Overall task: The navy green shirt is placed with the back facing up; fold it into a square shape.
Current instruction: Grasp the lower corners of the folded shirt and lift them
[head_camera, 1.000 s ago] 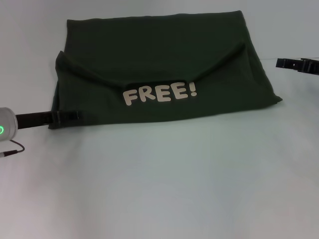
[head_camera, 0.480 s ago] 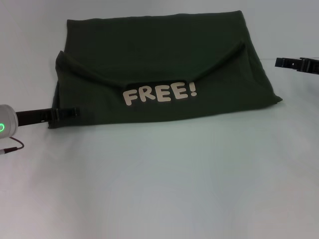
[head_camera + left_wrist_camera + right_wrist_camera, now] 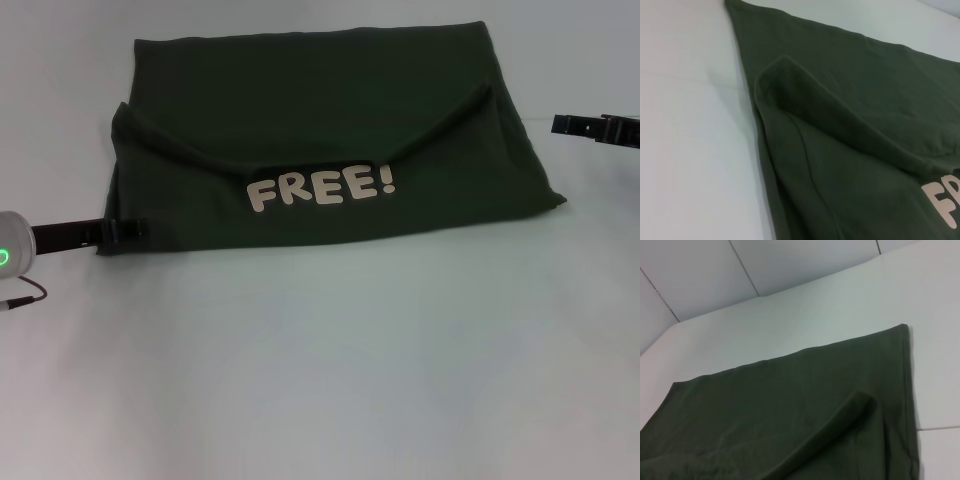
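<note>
**Green shirt lies folded between two grippers**

The navy green shirt (image 3: 320,150) lies flat on the white table (image 3: 330,370). It is folded. The near part is turned back over the rest, so the cream letters "FREE!" (image 3: 321,188) face up near the front edge. The top of that turned part dips in a soft curve, with a raised fold at each end. The part of the shirt behind the curve is plain green.

The left gripper (image 3: 125,229) is low on the table, at the near left corner of the shirt. Its dark tip meets the edge of the cloth there. Its jaws are not shut on the cloth, but I cannot tell if they are pulled apart or pressed together, because the tip looks like one dark bar. The letters lie well off to the side of these jaws, toward the middle of the shirt. In the left wrist view, the side edge of the shirt (image 3: 850,135) and one raised fold fill the picture, with part of the letters (image 3: 942,205) at the rim.

The right gripper (image 3: 580,126) is out past the right side of the shirt, apart from the cloth. It does not touch the shirt. I cannot tell how its jaws stand either. The right wrist view shows the far corner of the shirt (image 3: 790,410) and the other raised fold, with bare table beyond.
</note>
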